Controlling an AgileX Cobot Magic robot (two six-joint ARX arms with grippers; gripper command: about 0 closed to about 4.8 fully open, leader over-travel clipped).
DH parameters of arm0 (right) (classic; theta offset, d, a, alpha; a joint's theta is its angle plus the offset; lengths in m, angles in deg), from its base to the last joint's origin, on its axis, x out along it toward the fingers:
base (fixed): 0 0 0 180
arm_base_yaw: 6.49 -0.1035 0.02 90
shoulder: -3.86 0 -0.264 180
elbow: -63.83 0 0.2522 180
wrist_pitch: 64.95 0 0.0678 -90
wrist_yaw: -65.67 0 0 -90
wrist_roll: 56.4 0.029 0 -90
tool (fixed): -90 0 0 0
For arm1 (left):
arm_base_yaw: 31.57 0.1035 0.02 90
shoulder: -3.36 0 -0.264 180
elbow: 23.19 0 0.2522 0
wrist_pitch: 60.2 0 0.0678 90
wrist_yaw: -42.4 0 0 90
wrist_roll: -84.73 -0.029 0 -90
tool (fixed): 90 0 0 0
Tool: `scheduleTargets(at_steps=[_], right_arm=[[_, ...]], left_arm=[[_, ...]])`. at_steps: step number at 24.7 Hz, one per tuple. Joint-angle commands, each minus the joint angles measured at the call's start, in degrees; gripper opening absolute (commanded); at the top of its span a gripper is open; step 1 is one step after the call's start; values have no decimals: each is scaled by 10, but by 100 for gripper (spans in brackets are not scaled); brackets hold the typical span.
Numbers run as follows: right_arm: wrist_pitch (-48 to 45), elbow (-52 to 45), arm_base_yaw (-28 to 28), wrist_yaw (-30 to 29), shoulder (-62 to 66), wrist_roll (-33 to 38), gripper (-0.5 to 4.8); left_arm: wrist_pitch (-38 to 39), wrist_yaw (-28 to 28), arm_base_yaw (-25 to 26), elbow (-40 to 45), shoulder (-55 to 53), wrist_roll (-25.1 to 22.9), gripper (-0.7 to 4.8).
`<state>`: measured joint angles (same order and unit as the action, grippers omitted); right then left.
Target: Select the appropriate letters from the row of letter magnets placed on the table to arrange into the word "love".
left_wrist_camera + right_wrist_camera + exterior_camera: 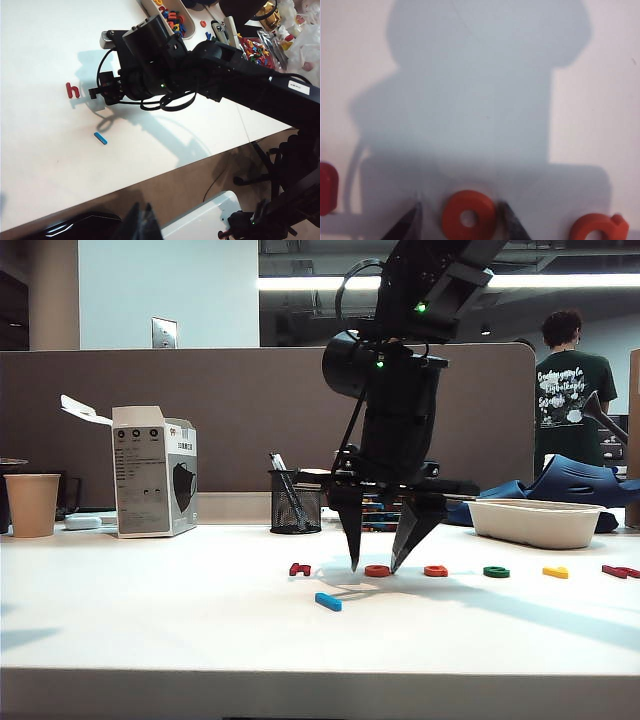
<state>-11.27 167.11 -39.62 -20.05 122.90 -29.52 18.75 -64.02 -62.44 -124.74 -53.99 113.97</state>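
Note:
The letter magnets lie in a row on the white table (150,640): dark red letter (299,569), orange ring (377,570), orange-red rounded letter (435,570), green e (496,571), yellow V (555,572), red letter (620,571). The blue bar (328,601) lies alone, nearer the front edge. My right gripper (374,566) points down, open, its tips at table level on either side of the orange ring (468,218); a gap shows only on the left. My left gripper (142,205) hovers beyond the table's front edge, fingers together, holding nothing. It is out of the exterior view.
A white tray (535,522) stands at the back right. A mesh pen holder (295,502), a cardboard box (155,472) and a paper cup (32,504) line the back. The left wrist view shows a tray of spare letters (150,9) at the table's far edge.

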Motion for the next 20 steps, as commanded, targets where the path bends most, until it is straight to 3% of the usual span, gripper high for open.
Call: scheduleTargets(at_steps=[1, 13, 15, 20], right_arm=[[13, -1, -1, -2, 3, -1, 201], [20, -1, -1, -2, 3, -1, 196], [19, -1, -1, -2, 3, -1, 150], [18, -1, -1, -2, 3, -1, 148]], left_arm=[[-5, -1, 0, -2, 1, -3, -5], [-5, -1, 0, -2, 1, -3, -5], [-5, -1, 0, -2, 1, -3, -5], [-5, -1, 0, -2, 1, -3, -5]])
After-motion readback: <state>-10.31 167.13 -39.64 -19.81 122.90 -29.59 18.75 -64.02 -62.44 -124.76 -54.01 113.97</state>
